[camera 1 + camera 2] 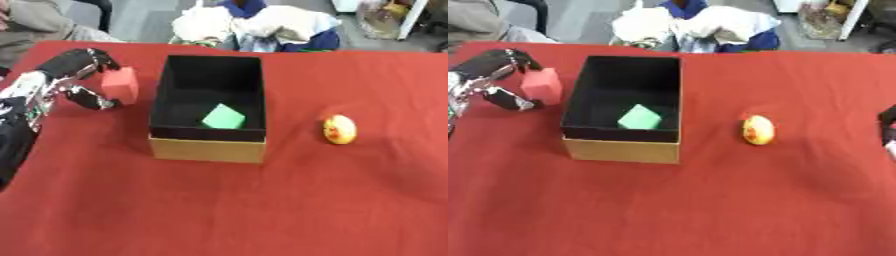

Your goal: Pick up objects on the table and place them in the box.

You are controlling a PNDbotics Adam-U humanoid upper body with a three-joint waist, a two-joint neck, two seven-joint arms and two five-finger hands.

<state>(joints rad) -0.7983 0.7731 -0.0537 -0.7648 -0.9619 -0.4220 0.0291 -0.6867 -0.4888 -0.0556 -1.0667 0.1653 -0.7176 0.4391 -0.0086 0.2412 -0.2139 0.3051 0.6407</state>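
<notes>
fingers and thumb of the left hand (74, 75) are pinching a red block (121, 85), the fingers curling over its top and the thumb reaching in beneath; the hand is holding the block above the red tablecloth (262, 210), just beside the left wall of the box (206, 149); the arm is coming in from the left edge, bending upward toward the block; a green block (224, 117) is lying inside the box on its dark floor; a yellow fruit (339, 129) is sitting on the cloth to the right of the box, apart from it; only a dark sliver of the right hand (888, 127) is showing at the right edge, its fingers impossible to make out
</notes>
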